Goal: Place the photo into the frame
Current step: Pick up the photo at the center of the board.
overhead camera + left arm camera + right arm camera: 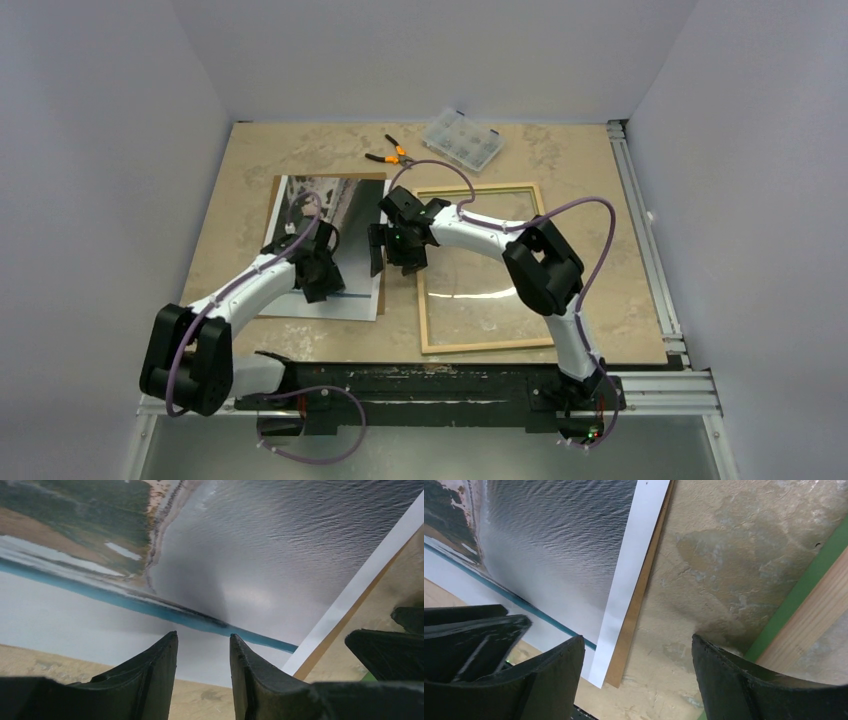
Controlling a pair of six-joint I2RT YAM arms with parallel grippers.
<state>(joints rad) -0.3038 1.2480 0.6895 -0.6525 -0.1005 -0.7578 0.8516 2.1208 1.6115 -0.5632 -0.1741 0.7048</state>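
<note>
The photo (318,200) lies picture side up on the left half of the table, resting on a brown backing sheet (383,270) that shows along its right edge. My left gripper (322,283) hovers over the photo's near part (260,555); its jaws (202,637) are open a moderate gap with nothing between them. My right gripper (392,255) hangs open and wide (638,639) over the photo's near right corner (624,595) and the backing's edge (639,610). The frame (485,346) lies to the right, pale wood side up, its green edge (804,587) beside the right finger.
Orange-handled pliers (390,152) and a clear plastic parts box (462,140) lie at the back of the table. A metal rail (645,240) runs along the right edge. The right gripper's fingers (390,650) show at the right of the left wrist view, close by.
</note>
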